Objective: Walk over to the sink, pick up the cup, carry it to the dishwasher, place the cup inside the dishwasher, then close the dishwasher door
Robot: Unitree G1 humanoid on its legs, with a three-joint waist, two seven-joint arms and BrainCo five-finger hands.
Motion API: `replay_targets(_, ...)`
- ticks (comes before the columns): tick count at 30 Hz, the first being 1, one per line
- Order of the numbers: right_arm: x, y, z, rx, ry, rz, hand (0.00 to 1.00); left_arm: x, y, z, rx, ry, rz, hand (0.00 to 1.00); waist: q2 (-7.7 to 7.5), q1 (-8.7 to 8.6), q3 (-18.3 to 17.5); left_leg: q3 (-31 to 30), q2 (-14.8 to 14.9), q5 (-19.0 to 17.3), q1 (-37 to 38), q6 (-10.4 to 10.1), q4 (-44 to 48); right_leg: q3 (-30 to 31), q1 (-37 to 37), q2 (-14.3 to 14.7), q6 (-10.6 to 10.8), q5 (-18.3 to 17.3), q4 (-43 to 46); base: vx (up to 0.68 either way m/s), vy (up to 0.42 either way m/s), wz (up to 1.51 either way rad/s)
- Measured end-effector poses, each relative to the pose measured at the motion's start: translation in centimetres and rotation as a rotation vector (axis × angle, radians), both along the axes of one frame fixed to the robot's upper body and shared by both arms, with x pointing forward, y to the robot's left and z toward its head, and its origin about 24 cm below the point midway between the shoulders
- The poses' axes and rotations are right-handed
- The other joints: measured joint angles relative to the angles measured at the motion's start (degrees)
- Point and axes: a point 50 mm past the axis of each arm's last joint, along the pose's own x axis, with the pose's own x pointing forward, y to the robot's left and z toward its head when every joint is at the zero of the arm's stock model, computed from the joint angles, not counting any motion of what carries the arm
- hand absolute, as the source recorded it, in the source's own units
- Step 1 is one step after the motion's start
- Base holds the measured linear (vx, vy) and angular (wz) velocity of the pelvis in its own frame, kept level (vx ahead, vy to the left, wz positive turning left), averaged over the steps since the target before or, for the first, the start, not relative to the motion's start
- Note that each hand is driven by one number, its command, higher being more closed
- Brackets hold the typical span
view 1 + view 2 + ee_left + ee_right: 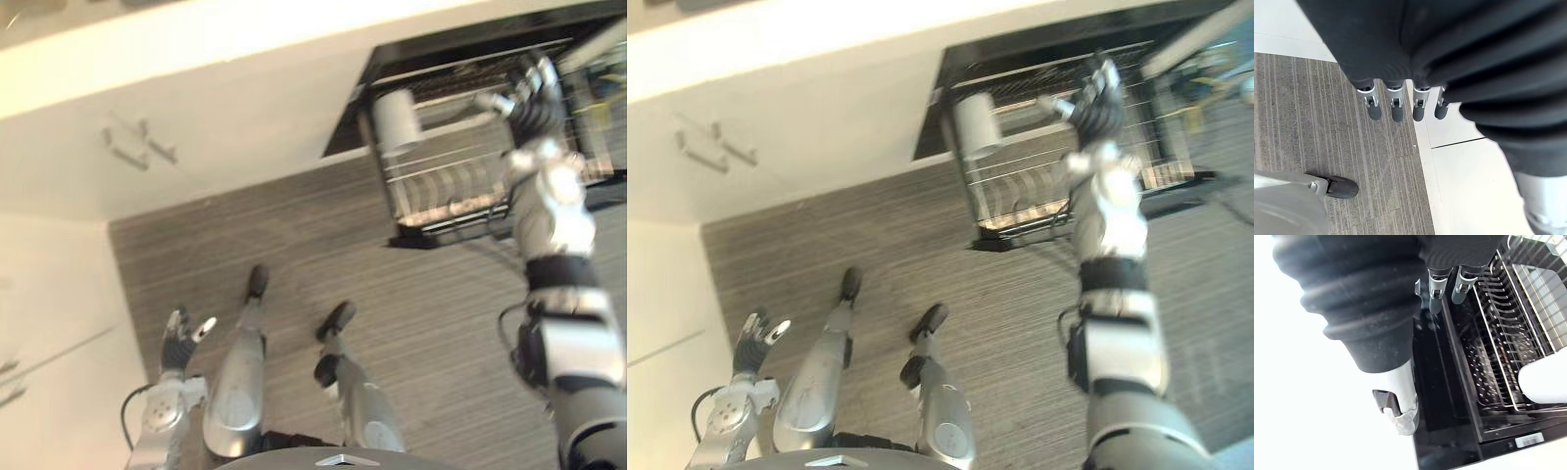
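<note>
- Left eye view: the dishwasher (460, 59) is seen open at the upper right, with its wire rack (441, 186) standing out over the grey striped floor (294, 255). The white cup (397, 122) is seen sitting in the rack at its left end, close to the side wires.
- The right hand (534, 93) is raised above the right part of the rack, well apart from the cup. Its fingers are spread and straight and nothing is gripped. Below the rack's front edge a wide stretch of bare floor is open.
- Right eye view: the left hand (754, 343) is hung low at the left, beside the white cabinet fronts (823, 108).
- Left wrist view: straight fingers (1396, 107) are shown with nothing held, over the seam where the floor meets a white panel (1469, 186).
- Right wrist view: the cup's pale side (1547, 382) is seen inside the rack, away from the fingers (1434, 296) near its dark rim.
</note>
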Motion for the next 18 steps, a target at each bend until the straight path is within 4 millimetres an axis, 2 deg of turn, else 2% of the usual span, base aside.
replay_targets(1,-1.9,1.3,-3.0,0.056,0.013,0.028,0.00,-1.4,0.7,-1.0,0.006,0.061,0.045,0.00,-0.98,-1.27,-2.5,1.2,0.1,-1.0,1.6,-0.3,-0.1,0.3,1.0,-0.1,0.1,-0.3,0.0,0.15,-0.013,-0.52)
replay_targets(2,-4.0,2.8,-5.3,0.098,0.018,0.051,0.00,-2.7,0.8,-1.9,0.004,0.113,0.083,0.00,-1.25,-2.59,-4.7,2.3,0.3,-1.9,3.4,-0.2,-0.1,1.3,2.1,-0.1,0.2,-0.6,0.2,0.12,-0.007,-0.50)
replay_targets(3,-5.1,3.4,-6.2,0.113,0.016,0.058,0.00,-3.2,0.9,-2.2,0.004,0.135,0.103,0.00,-1.19,-3.10,-5.8,2.9,0.3,-2.4,4.1,-0.1,-0.1,1.6,2.5,-0.1,0.1,-0.7,0.2,0.15,0.002,-0.44)
replay_targets(5,-8.3,5.8,-8.0,0.159,0.002,0.102,0.00,-5.0,0.8,-3.4,-0.005,0.208,0.167,0.00,0.31,-4.96,-9.5,4.6,0.3,-3.8,6.4,0.1,-0.4,3.1,4.3,-0.1,0.3,-1.1,0.0,0.10,0.016,-0.37)
replay_targets(7,-9.8,7.2,-8.4,0.178,-0.022,0.116,0.00,-6.1,0.4,-4.2,-0.024,0.252,0.210,0.00,1.75,-5.37,-12.0,5.2,0.4,-4.6,8.1,0.0,-0.5,3.4,5.7,-0.1,0.5,-1.6,0.0,0.10,0.020,-0.20)
replay_targets(8,-10.3,8.0,-8.4,0.193,-0.042,0.131,0.00,-6.8,0.1,-4.6,-0.035,0.278,0.245,0.00,2.66,-5.52,-13.7,5.3,0.4,-4.9,9.2,-0.1,-0.5,3.4,6.6,-0.2,0.6,-2.0,0.0,0.12,0.017,-0.06)
replay_targets(12,-10.7,9.5,-8.6,0.229,-0.063,0.186,0.00,-10.0,-0.3,-5.5,-0.044,0.368,0.315,0.00,4.24,-6.04,-16.5,5.4,0.3,-5.3,12.6,-0.4,-0.4,3.5,10.0,-0.3,0.8,-2.3,0.0,0.11,0.014,0.00)
replay_targets(14,-10.9,9.7,-8.8,0.215,-0.059,0.213,0.00,-11.6,-0.4,-5.9,-0.041,0.415,0.365,0.00,4.72,-6.00,-17.1,5.0,-0.1,-5.7,14.6,-0.4,-0.4,3.3,12.2,-0.6,1.2,-2.7,0.0,0.09,0.034,0.06)
replay_targets(18,-10.9,9.6,-8.9,0.232,-0.058,0.215,0.00,-13.5,-0.4,-6.2,-0.043,0.467,0.418,0.00,5.00,-5.80,-17.1,3.8,-1.0,-7.3,17.1,-0.3,0.9,2.3,16.0,-1.6,2.1,-3.7,0.2,0.02,0.046,0.17)
